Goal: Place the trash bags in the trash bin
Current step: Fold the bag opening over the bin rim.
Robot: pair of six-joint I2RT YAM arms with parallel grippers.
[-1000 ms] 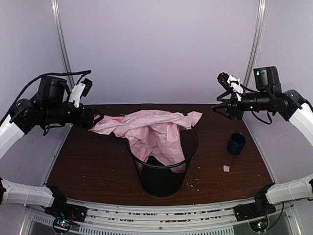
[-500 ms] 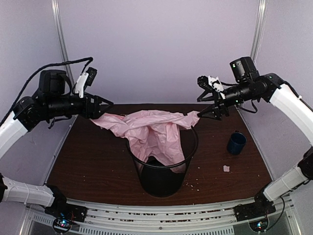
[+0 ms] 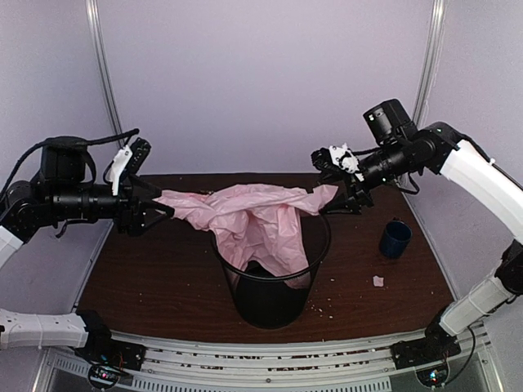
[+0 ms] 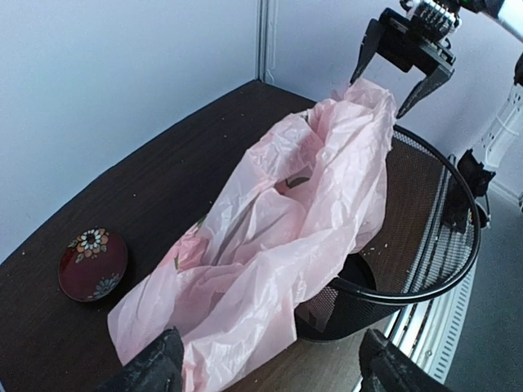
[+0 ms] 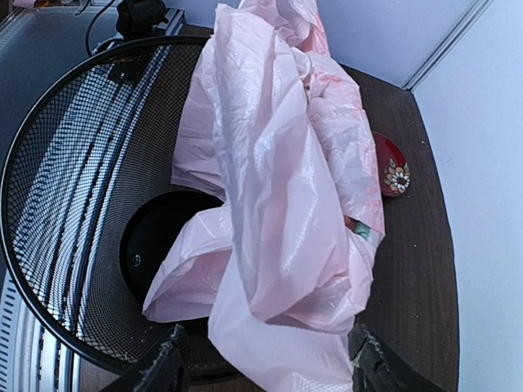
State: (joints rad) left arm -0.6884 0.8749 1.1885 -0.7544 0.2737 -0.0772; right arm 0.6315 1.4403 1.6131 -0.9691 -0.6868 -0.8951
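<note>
The pale-pink trash bag lies draped over the rim of the black wire-mesh trash bin. Its middle hangs down inside the bin and its left end sticks out past the rim above the table. My left gripper is open at the bag's left end; in the left wrist view the bag lies between the spread fingers. My right gripper is open and straddles the bag's right corner over the far rim. In the right wrist view the bag hangs between its fingers, with the bin below.
A small dark-blue mug stands on the table to the right of the bin, with a white scrap in front of it. A small red dish with flower prints sits on the table behind the bag's left end. Crumbs lie along the near edge.
My right arm has swung left and down from the table's right side to the bag's right corner. My left gripper shifted a little at the bag's left end. The bag barely moved.
</note>
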